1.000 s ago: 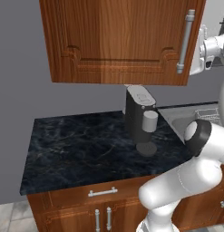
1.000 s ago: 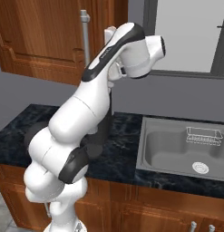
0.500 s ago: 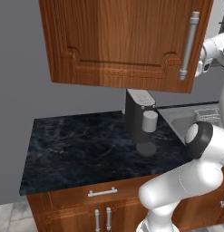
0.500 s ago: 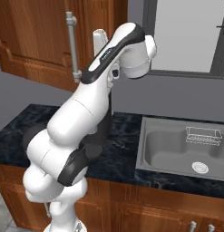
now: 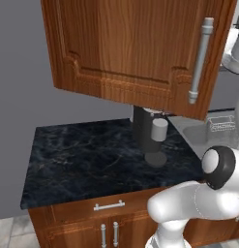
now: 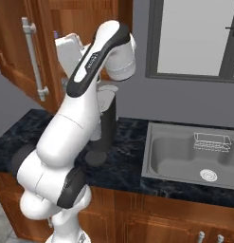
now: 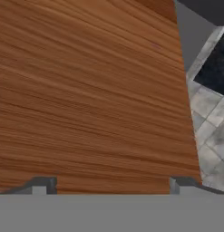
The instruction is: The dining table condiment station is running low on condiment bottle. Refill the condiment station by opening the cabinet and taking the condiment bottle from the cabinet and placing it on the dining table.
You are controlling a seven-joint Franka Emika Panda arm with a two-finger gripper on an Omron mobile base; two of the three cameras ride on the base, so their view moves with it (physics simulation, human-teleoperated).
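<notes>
the fingers [image 7: 44, 185] stand wide apart in the hand view, one tip low at the left and the other low at the right, with nothing between them. the gripper [image 7: 111, 186] faces a broad plane of reddish wood grain, the inner face of the cabinet door [image 7: 86, 90], very close. past the door's edge in that view lie a strip of grey wall, a corner of black counter and pale floor tiles.

in the left base view the cabinet [image 5: 135, 53] hangs on the grey wall above the counter, and its raised-panel door is swung partly out toward the camera, with the long silver bar handle [image 5: 199, 60] upright along its right edge. in the right base view the door stands open at the left of the arm, handle on its outer face, and the white hand reaches in behind it.

the condiment bottle cannot be made out in any view; the cabinet's inside is hidden by the door and the arm.

below, a dark coffee machine [image 5: 149, 138] with a grey cup-shaped part stands on the black veined counter [image 5: 87, 160]. a steel sink [image 6: 189, 156] lies to its right, with a small wire rack [image 6: 211, 141] inside.
</notes>
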